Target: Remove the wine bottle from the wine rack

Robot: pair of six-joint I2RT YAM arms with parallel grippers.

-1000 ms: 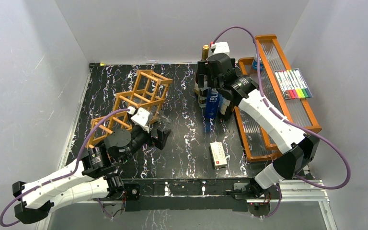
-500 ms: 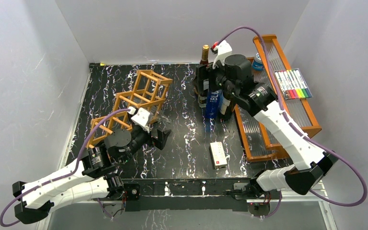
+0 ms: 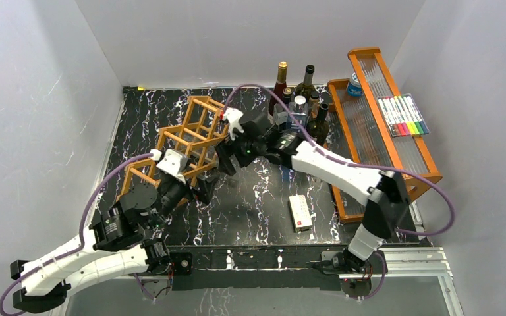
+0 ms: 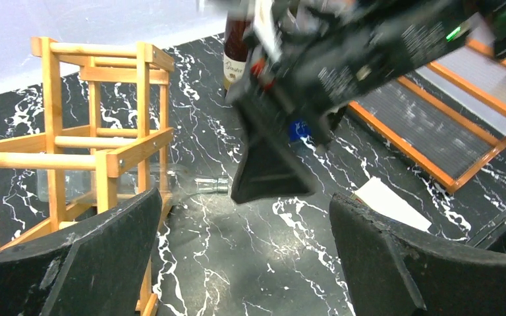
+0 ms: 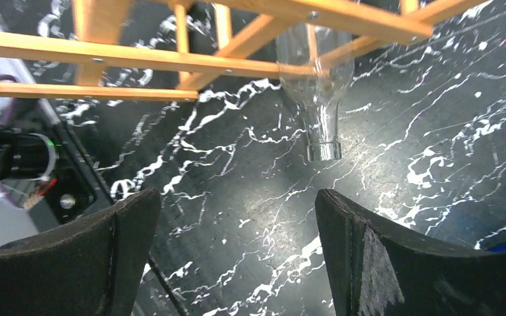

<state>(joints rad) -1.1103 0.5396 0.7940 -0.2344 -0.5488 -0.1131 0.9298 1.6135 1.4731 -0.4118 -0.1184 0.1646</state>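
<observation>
The orange-brown wooden wine rack (image 3: 194, 131) lies at the left of the table. A clear glass wine bottle (image 5: 318, 99) lies in a low cell of it, with its neck poking out over the black marble top. The bottle's mouth also shows in the left wrist view (image 4: 209, 185). My right gripper (image 3: 226, 162) is open and empty, close to the rack's near end, with the bottle neck just ahead of its fingers (image 5: 237, 257). My left gripper (image 3: 204, 187) is open and empty beside the rack's near end (image 4: 250, 263). One dark finger of the right gripper (image 4: 270, 168) hangs right next to the bottle's mouth.
Several upright dark bottles (image 3: 296, 99) stand at the back. An orange-brown tiered tray (image 3: 415, 161) with coloured markers (image 3: 403, 116) stands at the right. A small white box (image 3: 300, 212) lies on the marble near the front.
My right arm has swung from the bottles at the back right over to the rack's near end. My left gripper has shifted a little left, towards the rack.
</observation>
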